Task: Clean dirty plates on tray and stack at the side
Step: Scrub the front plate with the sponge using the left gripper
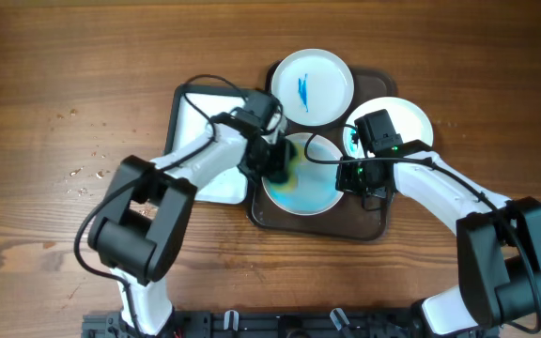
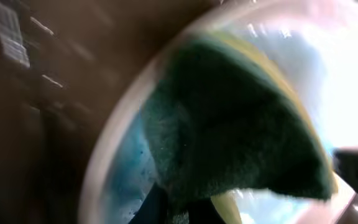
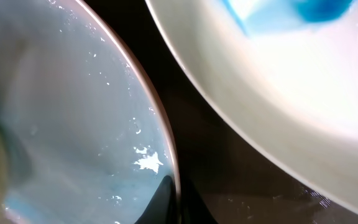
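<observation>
Three plates (overhead): the rear plate (image 1: 322,75), right plate (image 1: 411,117) and front plate (image 1: 308,195) all lie on the tray (image 1: 269,214). None is on the side (image 1: 83,75).
Step in hand (overhead): judged to be scrubbing the front plate.
Left gripper (overhead): the left gripper (image 1: 277,164) is over the front plate's left part, closed on the sponge (image 1: 290,175).
Right gripper (overhead): the right gripper (image 1: 357,178) is at the front plate's right rim, apparently steadying it.
Next move (judged): work the sponge across the remaining teal film with the rim held firm. Then lift the plate to the bare tabletop.
Tub (overhead): a white-lined tub (image 1: 195,113) sits just beside the tray's left edge, partly under the left arm.
Rear plate (overhead): glossy white with one blue streak, not yet cleaned.
Sponge (left wrist): the sponge (image 2: 229,124) has a dark green face and yellow backing, and presses on the plate surface. The jaws are mostly out of frame, but the grip appears firm.
Front plate (left wrist): the front plate (image 2: 120,168) carries a smeared teal film beside the sponge.
Front plate (right wrist): the front plate (image 3: 61,112) is wet, tinted pale blue and beaded with droplets.
Fingertips (right wrist): dark fingertips (image 3: 165,194) are pinched on that rim.
Neighbouring plate (right wrist): the neighbouring plate (image 3: 278,93) has a blue smear. It sits near the front plate but apart from it, with the tray (image 3: 229,180) showing between them.
</observation>
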### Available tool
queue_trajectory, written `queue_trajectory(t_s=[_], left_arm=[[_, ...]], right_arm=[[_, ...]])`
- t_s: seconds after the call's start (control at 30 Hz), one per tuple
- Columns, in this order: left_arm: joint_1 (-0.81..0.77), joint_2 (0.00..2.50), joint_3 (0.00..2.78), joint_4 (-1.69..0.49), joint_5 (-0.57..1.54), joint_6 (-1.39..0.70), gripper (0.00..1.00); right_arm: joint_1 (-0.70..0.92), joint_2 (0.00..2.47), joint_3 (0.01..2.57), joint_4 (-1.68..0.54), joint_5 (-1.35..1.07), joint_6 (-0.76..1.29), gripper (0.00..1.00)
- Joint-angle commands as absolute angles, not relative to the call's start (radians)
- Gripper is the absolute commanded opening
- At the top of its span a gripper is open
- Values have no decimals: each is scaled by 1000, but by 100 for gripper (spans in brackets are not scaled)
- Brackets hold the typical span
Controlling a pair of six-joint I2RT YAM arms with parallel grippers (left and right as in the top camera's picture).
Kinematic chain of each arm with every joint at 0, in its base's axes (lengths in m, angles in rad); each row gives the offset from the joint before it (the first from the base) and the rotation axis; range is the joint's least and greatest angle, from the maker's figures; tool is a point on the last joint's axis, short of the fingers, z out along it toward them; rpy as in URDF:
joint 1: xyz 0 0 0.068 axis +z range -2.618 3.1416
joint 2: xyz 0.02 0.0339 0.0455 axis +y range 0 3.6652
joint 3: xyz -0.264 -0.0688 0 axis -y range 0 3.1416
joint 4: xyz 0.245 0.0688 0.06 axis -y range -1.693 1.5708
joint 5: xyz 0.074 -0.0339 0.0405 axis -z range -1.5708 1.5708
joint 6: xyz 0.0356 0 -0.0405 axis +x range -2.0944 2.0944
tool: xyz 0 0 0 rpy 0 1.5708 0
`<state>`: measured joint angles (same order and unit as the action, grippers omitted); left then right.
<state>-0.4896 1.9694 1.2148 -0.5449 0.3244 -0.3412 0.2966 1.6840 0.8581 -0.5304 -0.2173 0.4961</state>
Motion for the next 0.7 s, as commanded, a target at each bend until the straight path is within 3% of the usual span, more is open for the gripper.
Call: queue_trajectory(t_s=[0.0, 0.3, 0.67], left_arm=[[-463, 1991, 1188, -472, 109, -291, 4], [-560, 1992, 1188, -269, 293, -303, 4], [-590, 1992, 1188, -278, 408, -347, 4]], right_arm=[[304, 1711, 839, -551, -176, 466, 4], [304, 1711, 839, -559, -176, 426, 4], [304, 1711, 839, -566, -176, 426, 5]])
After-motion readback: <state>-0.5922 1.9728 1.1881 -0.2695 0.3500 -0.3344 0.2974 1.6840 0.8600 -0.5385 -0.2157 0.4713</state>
